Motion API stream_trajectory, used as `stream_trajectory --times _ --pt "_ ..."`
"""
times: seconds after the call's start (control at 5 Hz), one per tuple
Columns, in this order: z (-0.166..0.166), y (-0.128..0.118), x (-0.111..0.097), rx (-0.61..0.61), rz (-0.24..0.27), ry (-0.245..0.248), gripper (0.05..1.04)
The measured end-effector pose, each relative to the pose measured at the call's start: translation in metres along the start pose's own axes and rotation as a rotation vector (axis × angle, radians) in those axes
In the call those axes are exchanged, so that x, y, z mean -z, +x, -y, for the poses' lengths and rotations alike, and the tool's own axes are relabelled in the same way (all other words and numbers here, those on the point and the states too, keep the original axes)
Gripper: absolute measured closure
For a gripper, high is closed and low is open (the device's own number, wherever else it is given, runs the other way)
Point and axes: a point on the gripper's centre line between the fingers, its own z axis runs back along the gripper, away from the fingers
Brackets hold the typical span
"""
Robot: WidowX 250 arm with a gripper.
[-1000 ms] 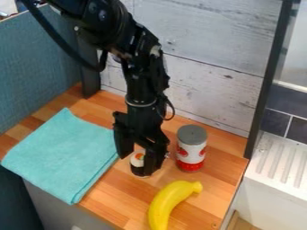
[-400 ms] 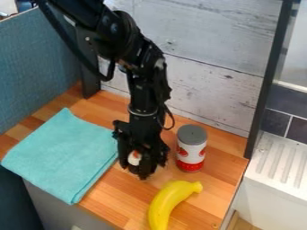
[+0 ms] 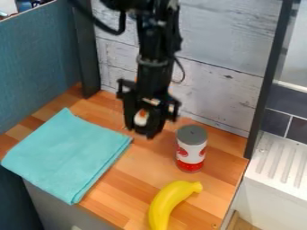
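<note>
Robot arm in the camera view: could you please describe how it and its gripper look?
The arm is black and jointed, with a thin greyish ring above the gripper. A dark cable loops beside it. The gripper is black too, with two fingers.

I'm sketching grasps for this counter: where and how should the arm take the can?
Probably around the upper body of the can, just below its grey top, from above, jaws on opposite sides: it stands upright and is round. The gripper would first need to release the small sushi roll it holds.
</note>
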Motion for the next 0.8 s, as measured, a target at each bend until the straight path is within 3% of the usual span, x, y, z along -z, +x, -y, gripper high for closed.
stream_trajectory --times 0.2,0.4,0.8 --pt "-0.014 0.026 0.003 -0.089 0.065 -0.048 0.498" --pt "-0.026 0.05 0.014 -0.134 0.067 -0.05 0.498" --pt "-0.035 0.069 0.038 -0.207 0.102 0.01 0.499"
